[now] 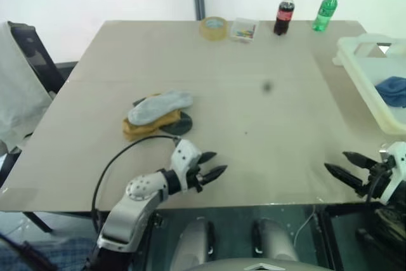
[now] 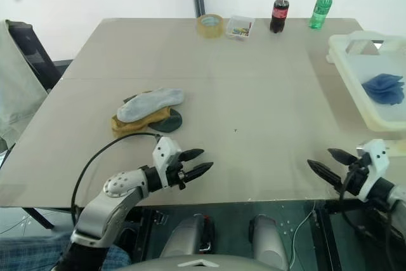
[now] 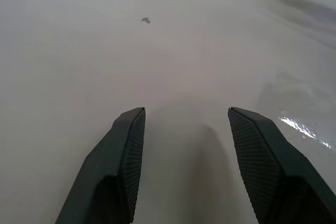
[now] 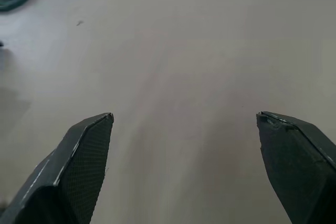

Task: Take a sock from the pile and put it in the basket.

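Presently hovering low over the near desk [image 1: 254,112] edge, left claw [image 1: 211,164] and right claw [image 1: 344,165] both spread and empty; pile [image 1: 157,115] lying just beyond the left claw, basket [image 1: 355,61] far right, holding a blue sock [image 1: 392,90]. Likely starting a fresh pick, needing a forward reach.

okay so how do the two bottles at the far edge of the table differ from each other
The dark cola bottle with the red cap and red label holds near-black liquid; the green plastic bottle with the yellow cap is see-through green. In the head views the cola bottle stands nearer the small clear box of coloured bits, while the green one stands nearer the pale cream basket. Both stand upright, capped, side by side and apart on the table.
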`<state>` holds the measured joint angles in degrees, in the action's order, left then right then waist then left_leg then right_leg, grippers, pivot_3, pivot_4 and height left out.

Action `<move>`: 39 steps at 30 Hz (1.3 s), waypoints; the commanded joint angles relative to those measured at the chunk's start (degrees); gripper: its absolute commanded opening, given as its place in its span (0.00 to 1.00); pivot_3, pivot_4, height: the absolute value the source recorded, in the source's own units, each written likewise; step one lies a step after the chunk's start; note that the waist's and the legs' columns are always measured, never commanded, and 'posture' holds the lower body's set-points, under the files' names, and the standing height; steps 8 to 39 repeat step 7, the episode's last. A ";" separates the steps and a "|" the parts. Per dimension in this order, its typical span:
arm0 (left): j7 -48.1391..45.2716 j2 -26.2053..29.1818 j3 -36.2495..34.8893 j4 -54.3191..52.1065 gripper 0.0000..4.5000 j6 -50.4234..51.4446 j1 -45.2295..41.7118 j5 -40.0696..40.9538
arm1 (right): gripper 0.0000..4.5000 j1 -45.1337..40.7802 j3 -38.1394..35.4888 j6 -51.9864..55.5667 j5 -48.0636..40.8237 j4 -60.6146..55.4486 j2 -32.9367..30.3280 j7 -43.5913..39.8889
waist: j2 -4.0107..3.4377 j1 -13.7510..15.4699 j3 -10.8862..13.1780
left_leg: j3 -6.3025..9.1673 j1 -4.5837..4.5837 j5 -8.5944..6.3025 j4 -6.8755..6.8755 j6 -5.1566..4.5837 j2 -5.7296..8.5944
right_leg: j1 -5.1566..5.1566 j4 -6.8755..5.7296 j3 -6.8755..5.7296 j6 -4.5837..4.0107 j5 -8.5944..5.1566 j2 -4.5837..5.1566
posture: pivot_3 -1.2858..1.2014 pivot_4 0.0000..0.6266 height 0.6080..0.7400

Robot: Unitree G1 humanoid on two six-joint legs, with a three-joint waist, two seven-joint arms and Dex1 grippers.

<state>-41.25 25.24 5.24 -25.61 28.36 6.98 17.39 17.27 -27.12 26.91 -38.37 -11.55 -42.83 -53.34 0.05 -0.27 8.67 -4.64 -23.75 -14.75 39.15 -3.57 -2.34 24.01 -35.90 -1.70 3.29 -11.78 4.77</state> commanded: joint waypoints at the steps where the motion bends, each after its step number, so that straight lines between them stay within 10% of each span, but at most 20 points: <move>1: 1.68 1.98 -2.45 -3.63 0.60 0.11 4.69 0.24 | 0.99 -0.61 -3.03 -5.83 0.78 5.85 -2.58 -8.26 | 0.00 -0.01 -0.01 | 0.00 0.00 0.00 0.00 0.00 0.00 | 0.00 0.00 -0.01 0.00 0.00 0.00 | 0.52 0.24 1.00; 39: 4.11 1.60 -4.96 -3.23 0.60 -2.12 6.83 0.54 | 0.99 -3.47 -1.77 -10.10 2.55 12.16 -3.51 -13.22 | -0.02 0.02 -0.02 | -0.01 -0.01 0.00 -0.04 0.00 0.04 | 0.01 0.02 -0.02 -0.01 0.00 0.06 | 0.52 0.24 1.00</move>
